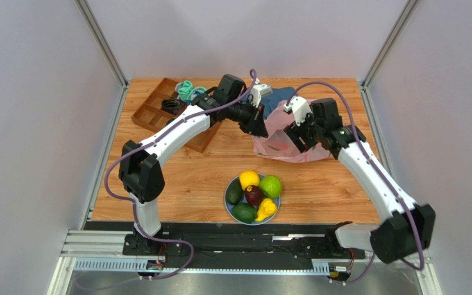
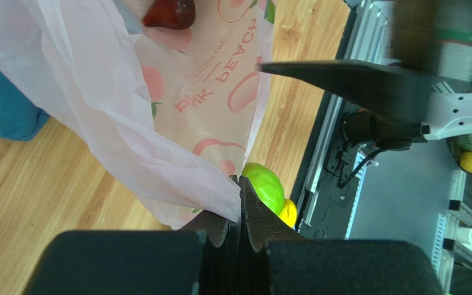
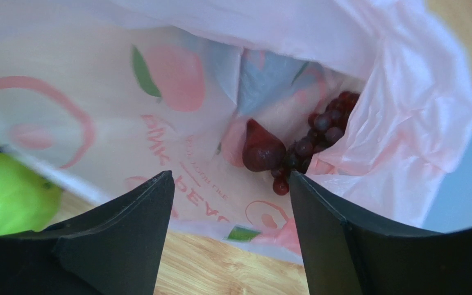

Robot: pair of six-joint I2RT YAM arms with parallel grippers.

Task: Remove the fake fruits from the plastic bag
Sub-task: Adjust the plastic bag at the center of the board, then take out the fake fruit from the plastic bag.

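Observation:
The pink plastic bag [image 1: 280,147] lies behind the plate [image 1: 225,200]. My left gripper [image 1: 260,127] is shut on the bag's edge [image 2: 220,195] and holds it up. My right gripper [image 1: 298,137] is open at the bag's mouth; in the right wrist view it [image 3: 231,177] is empty above the bag's inside [image 3: 189,117]. Inside lie a dark red fruit [image 3: 261,150] and a purple grape bunch [image 3: 320,136]. On the plate are a yellow citrus [image 1: 249,179], a lime-green apple [image 1: 270,185], two avocados [image 1: 235,192], a dark red fruit [image 1: 254,195] and a yellow pear [image 1: 265,209].
A brown compartment tray [image 1: 156,109] stands at the back left with teal socks [image 1: 188,91] in it. A dark blue cloth [image 1: 279,96] lies behind the bag. The table's edges have grey walls on both sides.

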